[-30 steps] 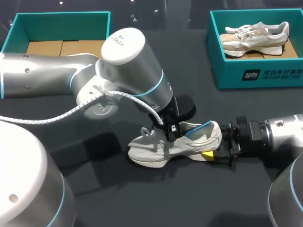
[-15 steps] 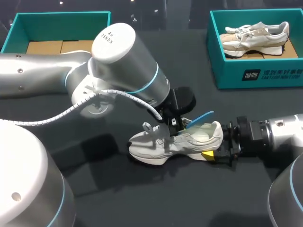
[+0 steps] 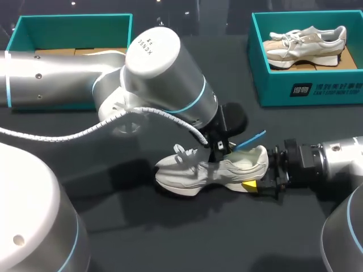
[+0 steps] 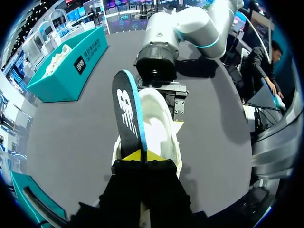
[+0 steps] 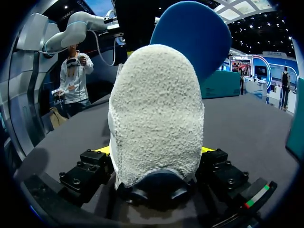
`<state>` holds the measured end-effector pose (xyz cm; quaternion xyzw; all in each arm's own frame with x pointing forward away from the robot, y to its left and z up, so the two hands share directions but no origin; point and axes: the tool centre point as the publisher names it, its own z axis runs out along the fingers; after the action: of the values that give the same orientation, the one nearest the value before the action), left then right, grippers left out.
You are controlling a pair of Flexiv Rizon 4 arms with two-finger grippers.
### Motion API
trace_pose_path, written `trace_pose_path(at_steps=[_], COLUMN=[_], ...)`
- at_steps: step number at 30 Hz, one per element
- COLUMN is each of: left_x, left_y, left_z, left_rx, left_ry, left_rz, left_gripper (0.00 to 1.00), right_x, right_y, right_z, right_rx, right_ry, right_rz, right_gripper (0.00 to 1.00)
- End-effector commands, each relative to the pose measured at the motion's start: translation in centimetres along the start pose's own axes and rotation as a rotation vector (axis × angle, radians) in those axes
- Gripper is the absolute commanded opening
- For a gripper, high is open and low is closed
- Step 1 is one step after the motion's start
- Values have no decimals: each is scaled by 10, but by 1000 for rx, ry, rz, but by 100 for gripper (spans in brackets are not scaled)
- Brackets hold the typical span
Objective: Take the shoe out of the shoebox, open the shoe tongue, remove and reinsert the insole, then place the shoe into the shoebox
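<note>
Shoe (image 3: 212, 170) stands mid-table, heel clamped in right gripper (image 5: 154, 152). Likely light, soft upper, firm heel: you hold it best there. Insole (image 4: 126, 109), partly out, pinched by left gripper (image 4: 141, 156). Probably thin, floppy: grip lightly.

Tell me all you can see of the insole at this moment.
The insole is a thin, flat, flexible-looking strip, black on top with a white mark, blue on its edge and underside. The left gripper pinches one end between its yellow tips; the rest slants up over the white shoe, reaching past its heel. I cannot tell whether it touches the shoe.
</note>
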<state>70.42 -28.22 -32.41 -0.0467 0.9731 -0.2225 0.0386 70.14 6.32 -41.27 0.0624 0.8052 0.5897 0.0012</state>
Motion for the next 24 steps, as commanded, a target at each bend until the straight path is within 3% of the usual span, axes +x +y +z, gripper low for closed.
trace_pose_path(at_steps=[1, 8, 24], left_x=[-2, -5, 4], left_y=[-14, -23, -10], left_z=[9, 9, 18], left_rx=[-16, -1, -32], left_ry=[-20, -47, -68], left_rz=[-8, -19, -3], left_gripper=[0, 0, 0], right_x=[2, 2, 2], right_y=[0, 0, 0], right_z=[2, 2, 2], right_rx=[6, 6, 6], right_ry=[2, 2, 2], right_rz=[1, 1, 1], right_gripper=[0, 0, 0])
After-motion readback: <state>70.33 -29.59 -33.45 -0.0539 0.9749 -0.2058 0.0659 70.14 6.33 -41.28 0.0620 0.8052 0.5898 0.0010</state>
